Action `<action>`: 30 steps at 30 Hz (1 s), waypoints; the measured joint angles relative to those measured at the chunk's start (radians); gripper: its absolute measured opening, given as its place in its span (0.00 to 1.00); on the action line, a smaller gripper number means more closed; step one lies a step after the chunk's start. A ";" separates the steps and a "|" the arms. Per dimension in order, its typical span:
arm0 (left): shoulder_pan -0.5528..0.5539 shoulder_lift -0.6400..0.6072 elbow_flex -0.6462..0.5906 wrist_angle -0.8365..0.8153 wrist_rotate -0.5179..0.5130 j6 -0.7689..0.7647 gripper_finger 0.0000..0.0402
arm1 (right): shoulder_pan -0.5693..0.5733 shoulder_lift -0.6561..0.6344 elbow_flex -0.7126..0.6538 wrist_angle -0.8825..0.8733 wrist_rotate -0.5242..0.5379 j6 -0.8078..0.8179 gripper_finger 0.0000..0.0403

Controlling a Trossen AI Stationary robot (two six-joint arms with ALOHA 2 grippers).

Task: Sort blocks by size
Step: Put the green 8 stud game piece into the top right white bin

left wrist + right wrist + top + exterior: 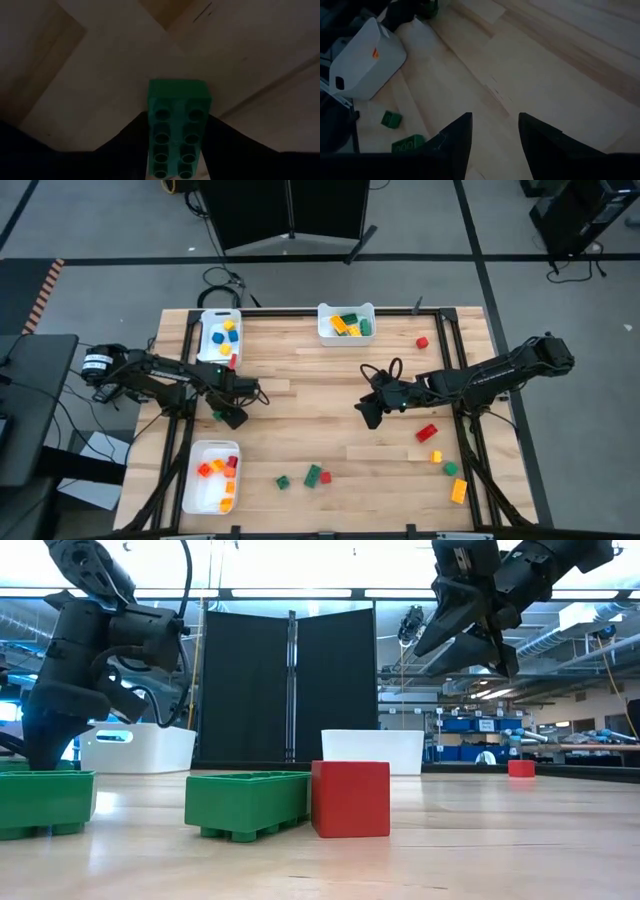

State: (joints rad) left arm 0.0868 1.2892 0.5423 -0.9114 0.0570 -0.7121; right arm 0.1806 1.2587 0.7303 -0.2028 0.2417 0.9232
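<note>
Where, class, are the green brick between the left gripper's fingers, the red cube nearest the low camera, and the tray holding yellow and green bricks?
green brick (178,127): left wrist view, studded face.
red cube (350,798): low view, front face.
tray (345,336): high view, near rim.

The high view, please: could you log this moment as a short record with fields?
left gripper: low over the table's left side, jaws around a green block
right gripper: raised mid-table, jaws open, empty
trays: three white, each holding blocks; two at the far edge
loose blocks: a red block and others near the right and front edges
</note>
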 joint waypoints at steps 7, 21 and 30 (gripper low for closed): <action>0.001 0.000 0.009 -0.034 0.011 -0.015 0.38 | 0.000 0.000 0.000 -0.001 -0.032 -0.068 0.43; -0.002 0.005 0.319 -0.049 -0.098 -0.059 0.38 | 0.006 -0.006 0.000 -0.268 -0.110 -0.143 0.43; 0.013 0.100 0.575 0.024 -0.191 0.035 0.38 | 0.030 -0.052 0.000 -0.403 -0.008 -0.210 0.43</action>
State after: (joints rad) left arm 0.1002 1.3894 1.1176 -0.8869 -0.1339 -0.6768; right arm 0.2103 1.2071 0.7307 -0.6057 0.2339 0.7135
